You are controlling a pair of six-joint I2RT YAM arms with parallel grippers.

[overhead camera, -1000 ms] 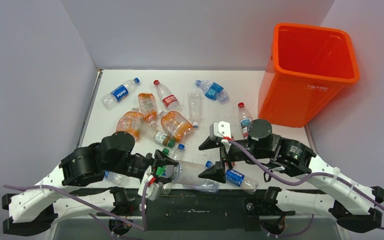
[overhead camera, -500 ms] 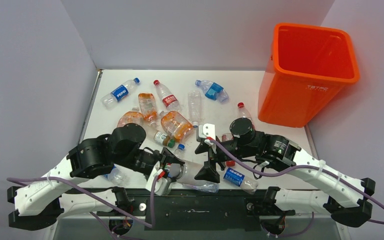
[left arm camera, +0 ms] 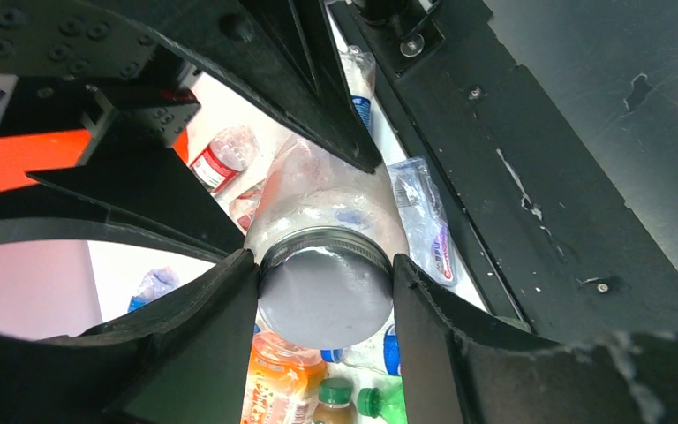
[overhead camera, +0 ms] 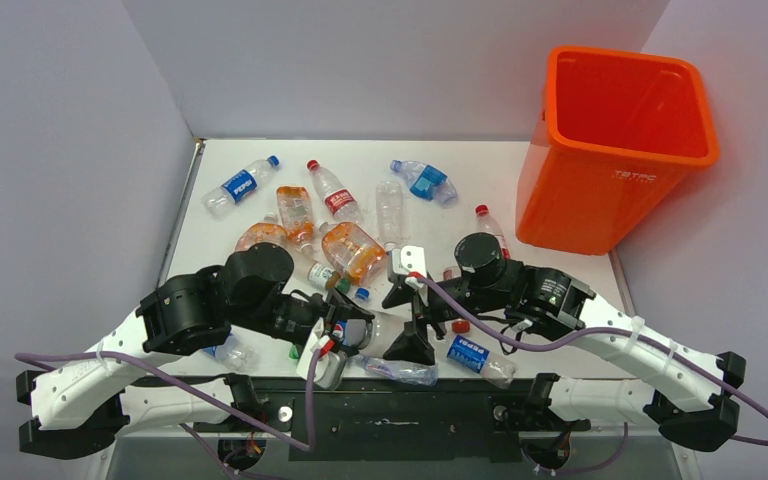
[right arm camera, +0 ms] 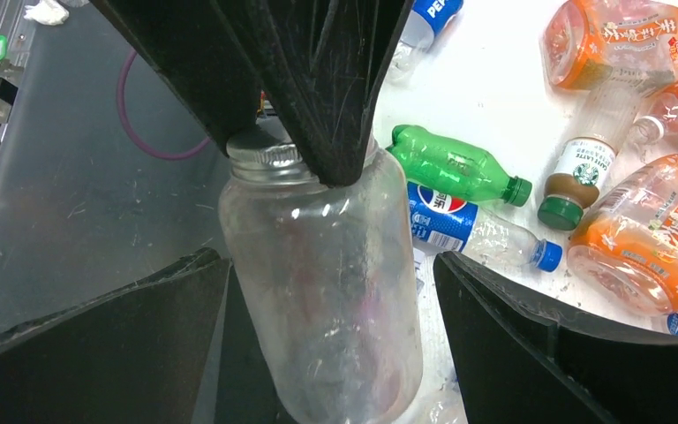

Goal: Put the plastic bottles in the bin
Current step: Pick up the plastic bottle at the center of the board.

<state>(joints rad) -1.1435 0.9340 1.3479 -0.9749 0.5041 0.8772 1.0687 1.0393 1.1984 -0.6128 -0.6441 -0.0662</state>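
My left gripper (left arm camera: 324, 265) is shut on the grey lid end of a clear wide bottle (left arm camera: 322, 305), holding it off the table near the front edge. That bottle (right arm camera: 318, 247) runs between the fingers of my open right gripper (right arm camera: 331, 274), with a gap on each side. From above, the left gripper (overhead camera: 345, 335) and right gripper (overhead camera: 407, 320) meet at the bottle (overhead camera: 378, 333). Several more plastic bottles lie on the white table: orange-tinted (overhead camera: 350, 248), green (right arm camera: 455, 163), blue-labelled (overhead camera: 475, 355). The orange bin (overhead camera: 580, 200) stands at the back right.
A crushed clear bottle (overhead camera: 400, 372) lies at the table's front edge, under the held one. A Pepsi bottle (overhead camera: 240, 185) and others lie scattered toward the back left. Grey walls close in the table on three sides.
My right arm has moved down slightly, keeping its open fingers around the held bottle. My left gripper has shifted slightly right and up with the bottle.
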